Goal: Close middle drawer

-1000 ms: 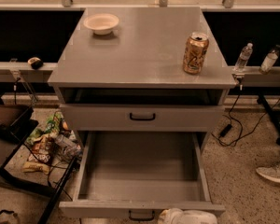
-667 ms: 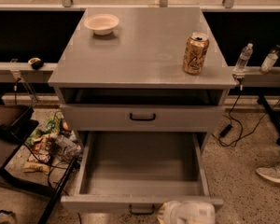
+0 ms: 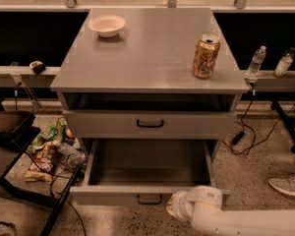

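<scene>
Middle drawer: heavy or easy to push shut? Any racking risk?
Probably light: the middle drawer looks empty. Rigid metal box, so it should slide, not flex. The gripper sits by the front panel, right of the handle; an off-centre push might rack it slightly.

The gripper sits low at the front of the middle drawer, just right of its handle. It shows only as a pale, blurred lump, and its arm runs off the bottom and right edges. The arm also hides the right end of that drawer's front. A shoe is cut off at the right edge, and the bags on the floor at left are too blurred to read.
</scene>
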